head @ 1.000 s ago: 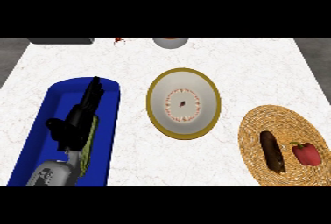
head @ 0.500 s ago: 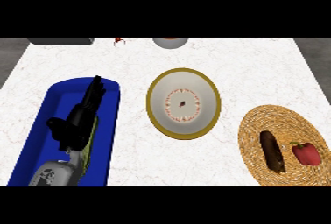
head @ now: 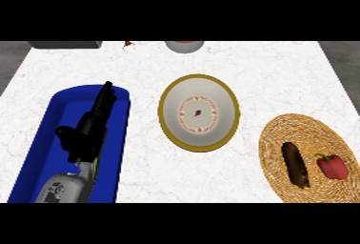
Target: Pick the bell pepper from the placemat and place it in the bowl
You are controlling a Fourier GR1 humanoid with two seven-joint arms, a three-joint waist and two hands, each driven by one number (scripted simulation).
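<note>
Head view: bell pepper [head: 333,166] on placemat [head: 309,134], unlabelled.

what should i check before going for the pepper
1. Pepper on the placemat: ok.
2. Pepper uncovered from above: ok.
3. Dark object beside the pepper, apart from it: ok, but close.
4. Bowl holds nothing: ok.
5. Left hand open over the blue tray, far from the pepper: ok.
6. Right hand ready: cannot tell, not in view.
</note>
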